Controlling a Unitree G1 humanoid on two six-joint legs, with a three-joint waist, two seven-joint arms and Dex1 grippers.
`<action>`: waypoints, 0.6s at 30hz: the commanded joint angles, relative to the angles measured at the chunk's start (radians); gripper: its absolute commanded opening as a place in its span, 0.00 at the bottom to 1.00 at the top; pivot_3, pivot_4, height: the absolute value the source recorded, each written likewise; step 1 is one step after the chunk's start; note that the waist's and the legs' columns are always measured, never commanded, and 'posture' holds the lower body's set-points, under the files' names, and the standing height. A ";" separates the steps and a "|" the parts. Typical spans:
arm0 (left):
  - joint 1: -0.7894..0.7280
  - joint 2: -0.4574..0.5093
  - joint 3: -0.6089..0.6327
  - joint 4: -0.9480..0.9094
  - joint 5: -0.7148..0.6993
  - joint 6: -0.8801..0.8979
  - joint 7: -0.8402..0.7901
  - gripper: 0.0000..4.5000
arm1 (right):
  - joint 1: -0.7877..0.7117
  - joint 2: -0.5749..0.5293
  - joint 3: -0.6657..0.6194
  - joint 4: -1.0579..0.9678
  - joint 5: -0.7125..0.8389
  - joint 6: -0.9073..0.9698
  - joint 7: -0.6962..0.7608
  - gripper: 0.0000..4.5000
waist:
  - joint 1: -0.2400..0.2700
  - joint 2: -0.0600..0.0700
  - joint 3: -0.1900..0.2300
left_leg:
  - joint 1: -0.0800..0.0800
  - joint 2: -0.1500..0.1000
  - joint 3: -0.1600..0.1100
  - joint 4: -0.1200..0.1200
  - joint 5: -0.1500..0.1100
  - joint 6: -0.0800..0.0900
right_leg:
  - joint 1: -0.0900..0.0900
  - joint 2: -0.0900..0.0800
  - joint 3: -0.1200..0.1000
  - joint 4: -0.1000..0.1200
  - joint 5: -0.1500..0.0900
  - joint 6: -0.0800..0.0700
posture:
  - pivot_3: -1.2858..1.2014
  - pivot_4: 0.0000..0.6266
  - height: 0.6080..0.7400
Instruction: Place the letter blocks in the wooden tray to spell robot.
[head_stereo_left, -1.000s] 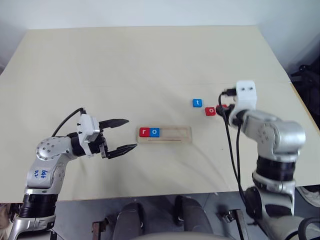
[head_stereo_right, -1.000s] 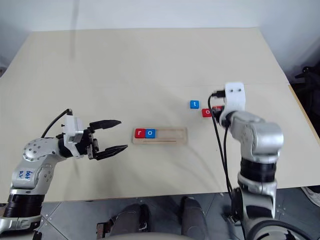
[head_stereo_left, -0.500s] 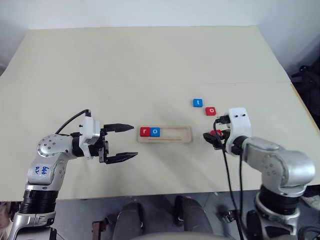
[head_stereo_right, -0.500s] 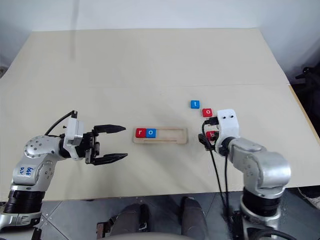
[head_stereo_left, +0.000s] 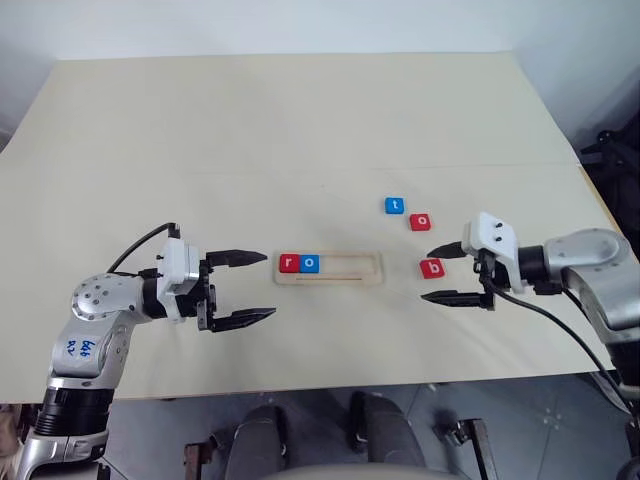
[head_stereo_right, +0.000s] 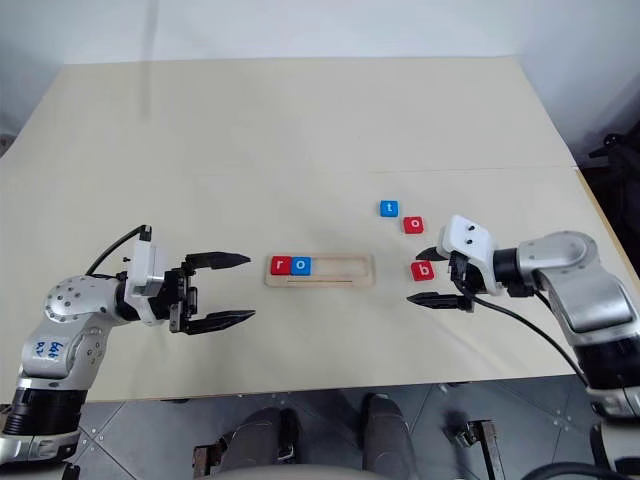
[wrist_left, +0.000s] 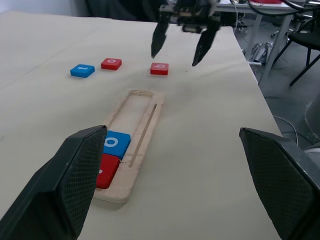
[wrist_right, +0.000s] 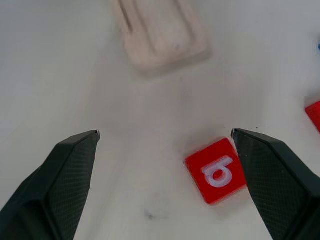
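Centring the wide-open right gripper (head_stereo_left: 440, 274) over the red square b tile (head_stereo_left: 432, 267), right of the pale wooden tray (head_stereo_left: 345, 279), matters; left gripper (head_stereo_left: 252, 287) open too.

I am reading white lowercase letters on small flat square tiles: "r" on a red one (head_stereo_left: 289, 264) and "o" on a blue one (head_stereo_left: 310, 264) in the pale wooden tray (head_stereo_left: 360, 268); "t" on blue (head_stereo_left: 395, 206), "o" on red (head_stereo_left: 421, 222), "b" on red (head_stereo_left: 432, 268) toward the desk's right edge.

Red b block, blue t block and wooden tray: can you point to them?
red b block (head_stereo_left: 432, 267), left eye view, its middle.
blue t block (head_stereo_left: 395, 206), left eye view, its middle.
wooden tray (head_stereo_left: 355, 267), left eye view, bare slot.
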 joint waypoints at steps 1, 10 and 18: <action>0.005 0.010 0.004 -0.051 -0.016 -0.007 0.001 1.00 | -0.102 0.037 0.042 0.183 -0.074 -0.158 0.063 0.98 | 0.000 0.000 0.000 | 0.000 0.000 0.000 0.000 0.000 0.000 | 0.000 0.000 0.000 0.001 0.000 0.000 | 0.52 0.24 1.00; 0.022 0.008 0.004 -0.083 -0.017 0.002 0.022 1.00 | -0.218 0.094 0.098 0.441 -0.151 -0.281 0.195 0.77 | 0.003 0.000 0.000 | 0.000 0.000 0.000 0.001 0.000 0.000 | 0.000 0.000 0.000 0.001 0.000 0.000 | 0.52 0.24 1.00; 0.045 0.011 0.023 -0.089 -0.019 -0.003 0.046 1.00 | -0.229 0.103 0.083 0.478 -0.176 -0.329 0.191 0.33 | 0.003 0.000 0.000 | 0.000 0.000 0.000 0.001 0.000 -0.001 | 0.000 0.000 0.000 0.001 0.000 0.000 | 0.52 0.24 1.00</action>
